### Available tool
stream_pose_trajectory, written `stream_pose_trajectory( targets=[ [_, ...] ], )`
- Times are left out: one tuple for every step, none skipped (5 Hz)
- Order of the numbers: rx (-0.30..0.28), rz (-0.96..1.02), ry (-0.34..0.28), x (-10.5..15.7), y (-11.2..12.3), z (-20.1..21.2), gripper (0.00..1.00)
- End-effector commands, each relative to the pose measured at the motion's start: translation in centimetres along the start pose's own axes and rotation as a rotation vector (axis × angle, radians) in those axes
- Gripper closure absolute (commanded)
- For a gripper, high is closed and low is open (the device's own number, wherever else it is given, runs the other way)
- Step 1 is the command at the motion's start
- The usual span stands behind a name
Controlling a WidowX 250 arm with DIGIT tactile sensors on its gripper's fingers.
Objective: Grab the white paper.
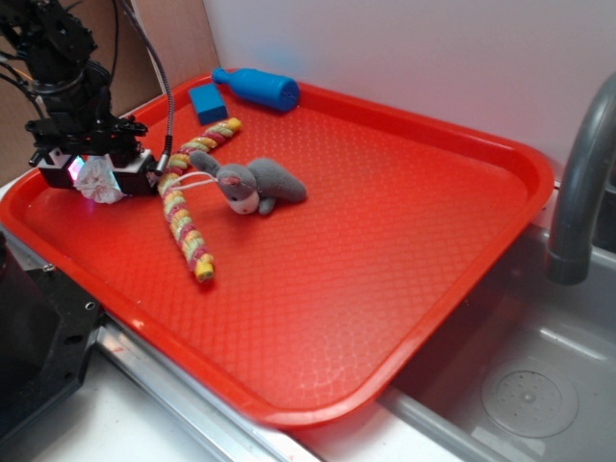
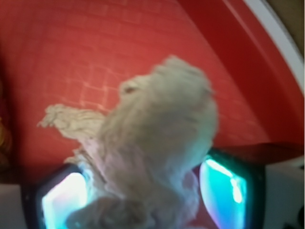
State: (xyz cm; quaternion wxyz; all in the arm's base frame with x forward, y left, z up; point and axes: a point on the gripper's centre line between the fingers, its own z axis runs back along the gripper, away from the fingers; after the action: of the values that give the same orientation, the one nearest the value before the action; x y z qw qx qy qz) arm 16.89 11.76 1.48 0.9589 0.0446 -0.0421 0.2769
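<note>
Most of the white paper (image 1: 97, 180) was hidden in the exterior view: only a small crumpled wad showed between the black gripper (image 1: 96, 178) parts, at the far-left edge of the red tray (image 1: 404, 289). The arm above it was cut off by the top-left corner of the frame, and whether the wad touched the tray floor could not be told from there. In the wrist view the white paper (image 2: 157, 157) was blurred and filled the middle, its lower part running out of the frame; the gripper (image 2: 143, 195) held it clamped between two fingers (image 2: 64, 200) whose pads glowed cyan on either side.

The tray had a fine diamond texture and a raised rim, and sat partly over a grey metal sink (image 1: 520, 385) on the right, where a grey faucet (image 1: 582, 183) curved in from the edge. A pale wall stood behind, with brown board at the far left.

Only the exterior view clearly showed the other things on the tray: a grey plush mouse (image 1: 255, 185) just right of the gripper, a twisted multicoloured rope (image 1: 188, 207) running near to far beside it, a blue block (image 1: 207, 102) and a blue bottle (image 1: 258, 88) lying at the far rim. Only the wrist view showed the paper's frayed flap (image 2: 69, 119) spreading left over the red tray (image 2: 95, 57).
</note>
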Motion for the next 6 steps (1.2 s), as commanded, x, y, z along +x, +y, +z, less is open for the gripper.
stream_pose_trajectory(
  targets=[
    [0.011, -0.051, 0.045, -1.1, 0.3, -0.8, 1.00],
    [0.001, -0.104, 0.027, -1.4, 0.4, 2.3, 1.00],
    [-0.024, -0.172, 0.064, -2.4, 0.1, 7.3, 1.00],
    [-0.028, -0.216, 0.037, -3.5, -1.4, 12.4, 1.00],
    [-0.047, -0.289, 0.017, -3.1, -4.4, 16.1, 1.00],
    [-0.044, -0.378, 0.004, -1.7, -8.0, 17.9, 1.00]
  ],
)
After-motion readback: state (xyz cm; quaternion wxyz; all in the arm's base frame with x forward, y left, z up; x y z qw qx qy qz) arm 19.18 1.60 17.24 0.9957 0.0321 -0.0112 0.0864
